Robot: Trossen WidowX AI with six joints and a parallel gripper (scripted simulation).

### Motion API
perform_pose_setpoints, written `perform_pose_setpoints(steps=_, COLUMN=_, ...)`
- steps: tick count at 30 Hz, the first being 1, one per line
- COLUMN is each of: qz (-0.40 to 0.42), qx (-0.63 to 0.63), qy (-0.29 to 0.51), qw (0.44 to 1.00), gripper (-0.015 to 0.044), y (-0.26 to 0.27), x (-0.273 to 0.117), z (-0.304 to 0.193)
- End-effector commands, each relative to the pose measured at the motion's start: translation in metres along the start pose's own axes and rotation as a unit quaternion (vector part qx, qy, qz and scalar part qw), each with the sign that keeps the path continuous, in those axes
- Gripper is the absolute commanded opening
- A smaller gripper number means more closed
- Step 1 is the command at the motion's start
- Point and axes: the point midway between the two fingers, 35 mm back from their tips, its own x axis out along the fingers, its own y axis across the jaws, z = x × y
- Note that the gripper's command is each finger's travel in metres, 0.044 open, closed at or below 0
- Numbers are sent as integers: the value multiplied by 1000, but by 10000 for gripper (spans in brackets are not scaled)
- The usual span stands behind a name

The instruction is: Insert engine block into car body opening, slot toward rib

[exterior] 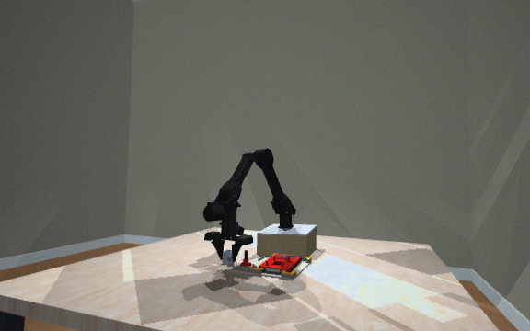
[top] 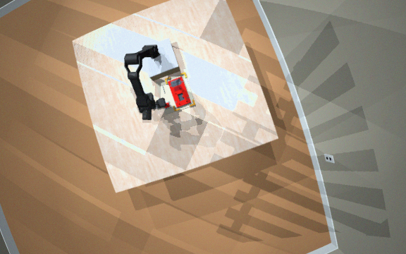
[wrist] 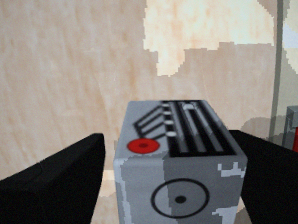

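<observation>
The engine block [exterior: 227, 257] [wrist: 140, 175] is a grey box standing upright on the table, with dark stripes and a red disc on top and a black ring on its near face. My gripper [top: 161, 103] [exterior: 228, 260] [wrist: 165, 141] is low around it, one finger on each side, part-way open. In the wrist view a gap shows between the left finger and the block; the right finger is close against or just behind its right side. The red car body [top: 185, 102] [exterior: 293, 263] lies to the right of the gripper, its opening [top: 180, 97] [exterior: 277, 263] unfilled. The rib cannot be made out.
A small red piece with a black upright post [exterior: 246, 262] stands between the gripper and the car body. Yellow corner pieces [top: 192, 104] [exterior: 289, 273] bound the car body. The arm's box-shaped base [top: 165, 63] [exterior: 283, 244] stands behind it.
</observation>
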Motion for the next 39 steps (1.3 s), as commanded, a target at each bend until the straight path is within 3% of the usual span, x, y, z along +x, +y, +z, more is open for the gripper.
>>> perform_pose_setpoints(steps=1, qz=-3, qx=2, qy=1, qw=1000, gripper=151, y=-1, x=1, z=0)
perform_pose_setpoints(steps=8, qz=-3, qx=2, qy=1, qw=1000, gripper=105, y=-1, x=1, z=0)
perform_pose_setpoints(steps=12, qz=-3, qx=2, qy=1, qw=1000, gripper=0, y=0, x=-4, z=-1)
perform_pose_setpoints(steps=39, qz=-2, qx=0, qy=1, qw=1000, gripper=0, y=4, x=-87, z=0)
